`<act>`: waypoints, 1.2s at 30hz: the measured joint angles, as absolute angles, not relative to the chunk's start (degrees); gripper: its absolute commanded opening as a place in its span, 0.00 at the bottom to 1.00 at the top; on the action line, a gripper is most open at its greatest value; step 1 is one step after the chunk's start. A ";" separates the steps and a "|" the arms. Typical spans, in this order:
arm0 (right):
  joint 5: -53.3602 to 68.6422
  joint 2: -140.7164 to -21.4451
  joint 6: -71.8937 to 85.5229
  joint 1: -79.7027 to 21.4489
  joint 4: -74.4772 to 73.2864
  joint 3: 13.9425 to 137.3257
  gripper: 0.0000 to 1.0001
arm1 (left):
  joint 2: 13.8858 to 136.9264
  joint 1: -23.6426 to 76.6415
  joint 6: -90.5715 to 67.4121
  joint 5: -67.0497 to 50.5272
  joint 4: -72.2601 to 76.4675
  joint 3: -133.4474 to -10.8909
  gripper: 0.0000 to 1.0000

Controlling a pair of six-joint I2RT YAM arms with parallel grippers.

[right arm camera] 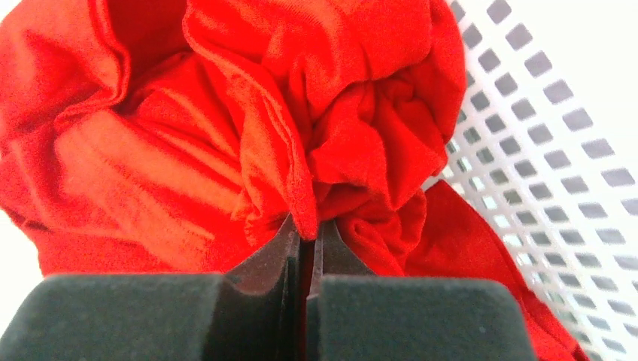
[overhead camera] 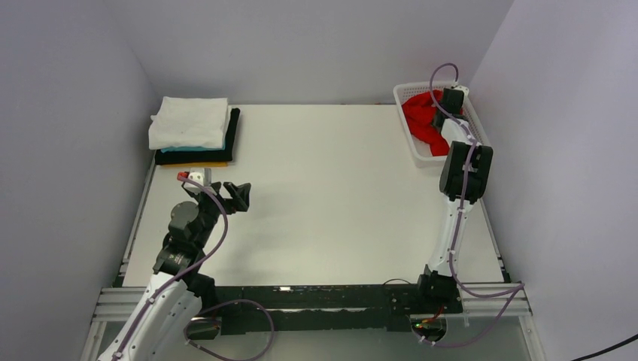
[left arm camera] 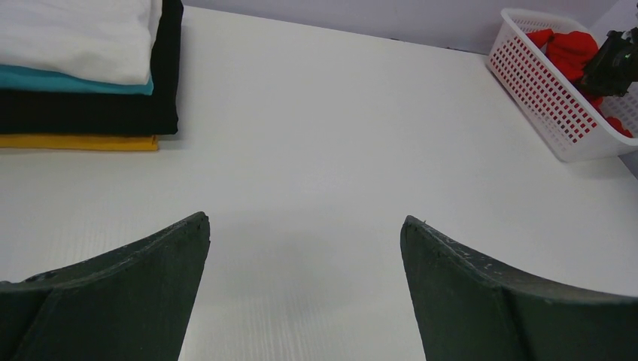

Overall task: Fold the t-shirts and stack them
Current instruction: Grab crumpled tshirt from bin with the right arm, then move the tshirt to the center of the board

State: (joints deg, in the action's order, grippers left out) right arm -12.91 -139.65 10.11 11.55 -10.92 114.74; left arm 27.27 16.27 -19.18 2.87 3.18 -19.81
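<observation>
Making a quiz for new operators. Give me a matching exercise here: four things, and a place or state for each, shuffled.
1 left gripper
2 right gripper
3 white t-shirt
4 basket

A top of the folded stack
B shut on the red t-shirt
C far right corner of the table
D open, holding nothing

Pairs: 1-D, 2-B, 3-A, 4-C

Bright, even, diffuse light, white worktop (overhead camera: 338, 195) nearly washed out, faint soft shadows, red t-shirt (right arm camera: 226, 113) close-up softly blurred, basket mesh (right arm camera: 542, 150) overexposed
</observation>
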 measured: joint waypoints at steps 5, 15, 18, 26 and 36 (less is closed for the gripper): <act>-9.87 -129.43 11.07 11.29 -6.31 101.78 0.00 | 27.22 16.27 -19.18 2.85 3.18 -19.84 0.99; -5.78 -99.48 14.44 8.69 4.05 88.55 0.00 | 24.86 16.27 -19.46 2.79 2.79 -19.84 0.99; -1.76 -92.95 15.81 7.46 5.45 89.38 0.00 | 24.29 16.27 -20.23 2.79 2.63 -19.84 0.99; 8.69 -84.36 16.49 -2.59 2.68 93.80 0.00 | 24.38 16.27 -22.48 3.97 0.21 -19.97 0.99; 24.77 -79.90 20.75 -17.15 1.50 87.24 0.05 | 27.18 16.27 -26.24 7.44 -6.07 -22.63 0.99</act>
